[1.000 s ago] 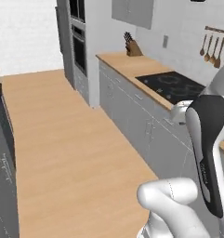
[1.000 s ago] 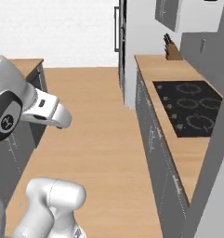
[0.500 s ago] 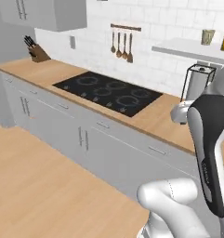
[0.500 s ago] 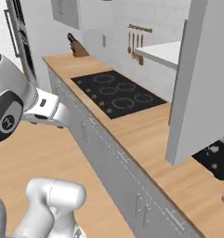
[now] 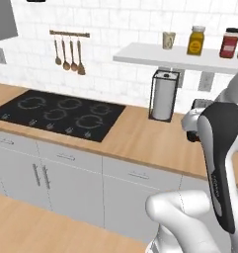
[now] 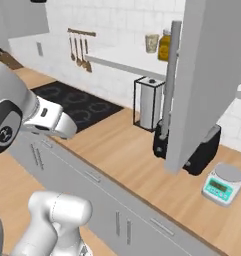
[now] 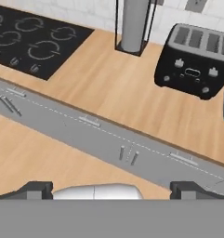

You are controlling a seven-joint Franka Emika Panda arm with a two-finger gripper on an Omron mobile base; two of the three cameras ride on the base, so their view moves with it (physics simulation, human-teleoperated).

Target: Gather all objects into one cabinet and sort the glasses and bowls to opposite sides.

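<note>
Facing the tabletop [image 7: 108, 88], the gripper [image 7: 108, 190] is seen from the hand view with its fingers [image 7: 34, 189] spread as wide as they go and nothing held between them. A cream mug [image 5: 168, 40] stands on the open white shelf [image 5: 140, 53] near its left end, just beside an amber spice jar [image 5: 196, 40] and a red jar [image 5: 229, 43]. In the right base view the cabinet's tall grey door [image 6: 212, 75] hangs open over the tabletop, its bar handle [image 6: 170, 80] towards the camera; what lies behind it is hidden. A paper-towel stand [image 5: 163, 96], a black toaster [image 7: 194, 60], a small scale [image 6: 223, 182] and a cooktop [image 5: 56, 113] occupy the tabletop. The mug is judged light, rigid and probably glossy, hence slippery and breakable if dropped; it would best be pinched across the rim wall or around the body, away from the handle, whose side cannot be told at this size.
</note>
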